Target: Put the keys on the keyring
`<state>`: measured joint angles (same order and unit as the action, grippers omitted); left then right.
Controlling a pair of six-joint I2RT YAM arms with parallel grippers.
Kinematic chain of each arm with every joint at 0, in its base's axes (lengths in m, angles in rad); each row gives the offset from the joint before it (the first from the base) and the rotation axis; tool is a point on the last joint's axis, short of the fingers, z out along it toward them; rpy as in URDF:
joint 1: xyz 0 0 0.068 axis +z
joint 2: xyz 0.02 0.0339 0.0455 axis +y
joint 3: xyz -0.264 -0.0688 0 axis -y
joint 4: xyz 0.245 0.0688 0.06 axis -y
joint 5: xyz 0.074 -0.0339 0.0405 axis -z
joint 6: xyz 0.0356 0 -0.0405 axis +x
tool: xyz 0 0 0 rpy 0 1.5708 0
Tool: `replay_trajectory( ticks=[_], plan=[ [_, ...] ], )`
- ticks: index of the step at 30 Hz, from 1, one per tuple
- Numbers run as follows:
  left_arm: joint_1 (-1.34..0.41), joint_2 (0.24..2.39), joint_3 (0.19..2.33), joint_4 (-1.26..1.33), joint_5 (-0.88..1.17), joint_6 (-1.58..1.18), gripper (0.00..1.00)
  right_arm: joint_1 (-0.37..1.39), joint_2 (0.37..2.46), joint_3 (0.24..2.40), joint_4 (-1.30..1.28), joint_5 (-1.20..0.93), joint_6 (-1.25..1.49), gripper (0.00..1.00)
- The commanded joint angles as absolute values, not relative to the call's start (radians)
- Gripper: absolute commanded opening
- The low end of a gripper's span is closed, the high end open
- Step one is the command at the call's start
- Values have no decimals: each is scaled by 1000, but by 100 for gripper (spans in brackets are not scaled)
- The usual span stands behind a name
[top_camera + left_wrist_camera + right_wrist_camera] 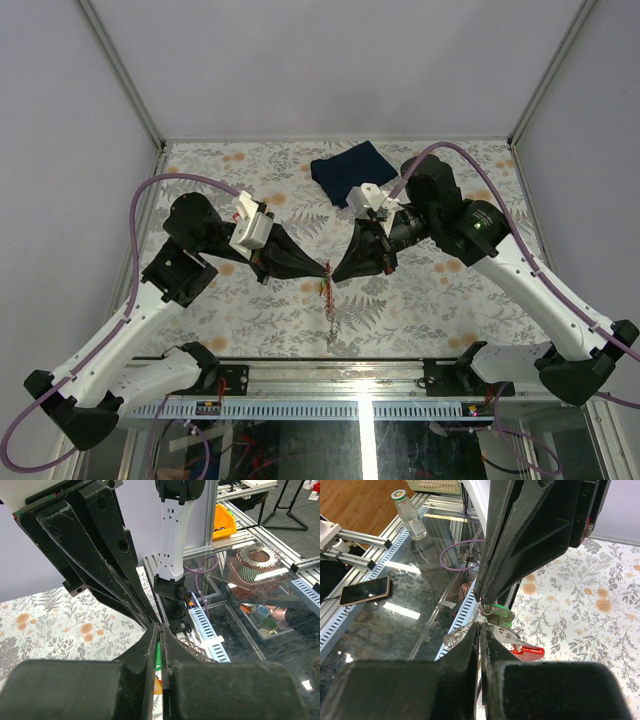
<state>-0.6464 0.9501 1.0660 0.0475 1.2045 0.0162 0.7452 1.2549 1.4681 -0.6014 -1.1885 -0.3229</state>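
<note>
One floral-print table (420, 300) bears a blue cloth (352, 170); pale walls (330, 60) surround it.

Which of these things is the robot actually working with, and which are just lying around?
In use:
left gripper
right gripper
green key
keyring with red tag

Lying about:
dark blue cloth
bottle
phone
</note>
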Motion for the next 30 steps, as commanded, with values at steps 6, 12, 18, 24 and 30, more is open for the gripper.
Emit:
replay_trajectory(
  ticks=[6, 12, 18, 24, 30],
  plan=[
    [-657, 943, 1099, 30, 1241, 22, 0, 743, 1209, 1485, -576, -1175, -326, 0],
    [-659, 948, 1102, 16, 1248, 30, 0, 744, 1206, 1484, -581, -1165, -329, 0],
    [-659, 948, 1105, 5, 1250, 38, 0, 743, 1194, 1486, -587, -1149, -331, 0],
    [-661, 949, 1107, -5, 1250, 43, 0, 742, 1183, 1487, -594, -1137, -332, 0],
    [-661, 950, 1112, -20, 1249, 54, 0, 742, 1171, 1496, -615, -1118, -342, 0]
  ],
)
